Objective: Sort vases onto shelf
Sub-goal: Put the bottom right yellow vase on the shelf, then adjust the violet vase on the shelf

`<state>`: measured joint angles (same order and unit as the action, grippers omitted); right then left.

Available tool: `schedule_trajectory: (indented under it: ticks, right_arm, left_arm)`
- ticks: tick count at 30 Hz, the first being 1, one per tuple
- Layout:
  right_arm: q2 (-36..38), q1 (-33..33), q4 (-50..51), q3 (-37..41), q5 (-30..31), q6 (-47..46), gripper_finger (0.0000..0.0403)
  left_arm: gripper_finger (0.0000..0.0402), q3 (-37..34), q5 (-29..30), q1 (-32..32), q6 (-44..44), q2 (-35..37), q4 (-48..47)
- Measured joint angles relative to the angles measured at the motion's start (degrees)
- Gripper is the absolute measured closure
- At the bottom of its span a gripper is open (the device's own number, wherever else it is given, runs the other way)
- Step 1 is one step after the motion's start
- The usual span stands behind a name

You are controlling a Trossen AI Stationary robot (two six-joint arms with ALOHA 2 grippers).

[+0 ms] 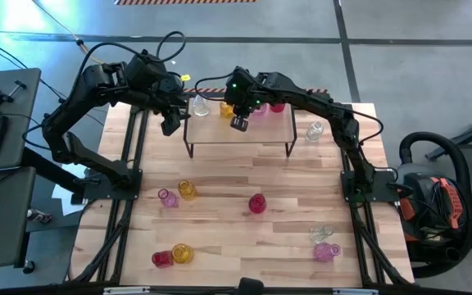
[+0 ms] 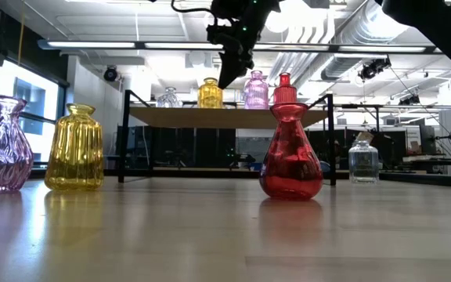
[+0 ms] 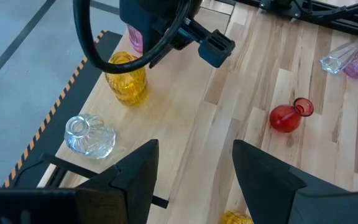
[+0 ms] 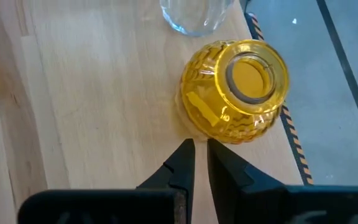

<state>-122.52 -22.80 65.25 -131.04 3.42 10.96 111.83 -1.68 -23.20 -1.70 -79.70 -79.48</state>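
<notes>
Four vases stand in a row on the shelf (image 1: 240,131): clear (image 1: 199,105), yellow (image 1: 226,108), pink (image 1: 259,109) and red (image 1: 277,106). My right gripper (image 1: 240,123) hangs over the shelf just on the near side of the yellow vase (image 4: 238,93). Its fingers (image 4: 185,158) are shut to a thin slit and hold nothing. My left gripper (image 1: 170,123) hovers open at the shelf's left end, near the clear vase (image 3: 89,134), and is empty (image 3: 191,162). In the low view the right gripper (image 2: 233,66) sits above the shelf top (image 2: 225,116).
On the table stand a pink vase (image 1: 168,197), a yellow one (image 1: 187,190), a red one (image 1: 257,203), a red (image 1: 162,259) and yellow (image 1: 182,253) pair, and a pink one (image 1: 327,251). One clear vase (image 1: 320,233) stands upright. Another clear vase (image 1: 315,131) stands right of the shelf.
</notes>
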Motion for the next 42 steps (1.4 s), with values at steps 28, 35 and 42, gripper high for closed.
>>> schedule_trajectory:
  ticks: [28, 35, 42]
  right_arm:
    - [5.55, -0.98, 12.20, -3.91, 2.51, -1.07, 0.0375]
    - [8.79, -1.50, 12.86, -3.91, 2.32, -1.07, 0.0375]
    - [12.36, -4.71, 12.05, -4.00, 5.45, -1.05, 0.0375]
  left_arm:
    - [0.0204, 0.01, -0.01, -0.01, 0.00, 0.00, 0.01]
    - [0.0204, 0.01, -0.01, -0.01, 0.00, -0.01, 0.02]
    - [0.0204, 0.01, -0.01, -0.01, 0.00, 0.00, 0.00]
